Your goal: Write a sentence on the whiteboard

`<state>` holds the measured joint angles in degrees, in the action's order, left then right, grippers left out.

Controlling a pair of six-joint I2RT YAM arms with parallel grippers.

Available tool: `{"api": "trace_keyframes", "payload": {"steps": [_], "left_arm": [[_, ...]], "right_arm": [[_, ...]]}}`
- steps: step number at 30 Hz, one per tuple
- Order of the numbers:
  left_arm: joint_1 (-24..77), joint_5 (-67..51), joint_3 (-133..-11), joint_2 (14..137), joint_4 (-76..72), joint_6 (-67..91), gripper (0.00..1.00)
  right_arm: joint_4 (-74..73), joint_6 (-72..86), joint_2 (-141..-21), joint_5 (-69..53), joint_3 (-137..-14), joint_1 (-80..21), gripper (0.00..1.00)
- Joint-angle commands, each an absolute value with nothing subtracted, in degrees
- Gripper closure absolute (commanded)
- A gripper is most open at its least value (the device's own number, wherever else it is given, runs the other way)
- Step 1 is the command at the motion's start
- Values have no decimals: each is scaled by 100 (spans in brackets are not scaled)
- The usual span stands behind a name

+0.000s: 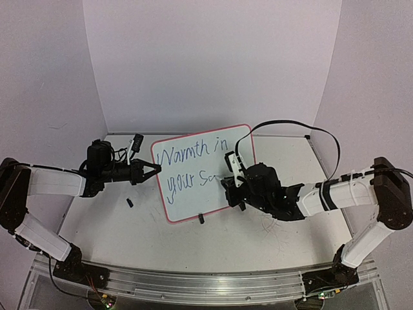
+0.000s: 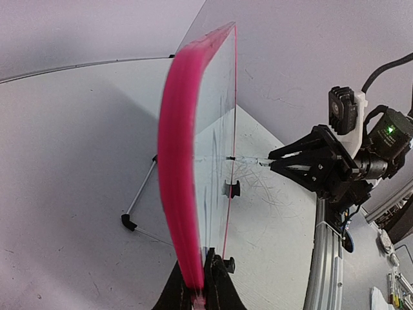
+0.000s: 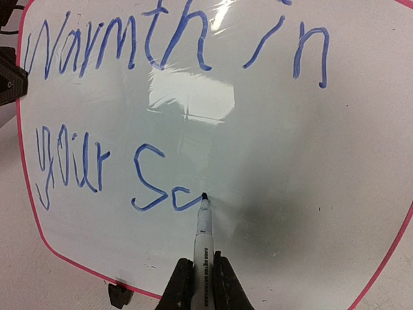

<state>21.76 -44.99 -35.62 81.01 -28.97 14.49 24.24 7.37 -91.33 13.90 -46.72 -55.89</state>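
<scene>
Top view, 6 o'clock edge: an aluminium rail (image 1: 193,287) carries both arm bases. Ahead of it lies the scuffed white table (image 1: 97,226), marked with faint grey scribbles.

Left gripper (image 1: 155,170): enters from 9 o'clock. Jaws are closed down on the left edge of the whiteboard (image 1: 216,194). The left wrist view confirms this: the board is seen edge-on and both black fingers (image 2: 219,294) pinch its pink-red frame at 6 o'clock of that view.

Right gripper (image 1: 229,182): sits at 4 o'clock of the board. Jaws are nearly closed, clamping a marker (image 3: 204,236) by its barrel. The marker points to 12 o'clock in the right wrist view and its dark tip touches the board face.

Whiteboard position: near table centre, between the two grippers, propped on a wire stand (image 2: 139,194). One black foot (image 1: 201,218) rests on the table at the board's 6 o'clock, another at its 8 o'clock.

The sentence (image 3: 155,39): blue slanted script in two lines. The upper line reads "Warmth in", the lower "your Sc". The marker tip stands just at 3 o'clock of the "c". A glare patch lies between the lines.

A black cable (image 1: 290,124) arcs over at the board's 1 o'clock. Pale backdrop walls (image 1: 206,64) close the scene at 12 o'clock
</scene>
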Motion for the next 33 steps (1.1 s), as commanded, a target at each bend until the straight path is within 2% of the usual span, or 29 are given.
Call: {"api": "trace_keyframes", "payload": {"steps": [1, 12, 15, 18, 33], "left_arm": [[2162, -4158, -3713, 8104, -2730, 1011, 100], [2162, -4157, -3717, 8133, -2732, 1002, 100], [2165, -4139, -3705, 8093, -2733, 1002, 100], [2162, -4121, -3695, 8102, -2733, 986, 100], [2164, -4118, -3717, 8138, -2721, 976, 100]], "right_arm": [[2590, 647, -9159, 1343, -4905, -5511, 100], [2516, 597, -9336, 1035, -5018, -5637, 100], [2741, 590, -8754, 1416, -4570, -5591, 100], [2731, 776, -8387, 1246, -4383, -5340, 100], [2672, 541, -8969, 838, -4769, -5334, 100]]}}
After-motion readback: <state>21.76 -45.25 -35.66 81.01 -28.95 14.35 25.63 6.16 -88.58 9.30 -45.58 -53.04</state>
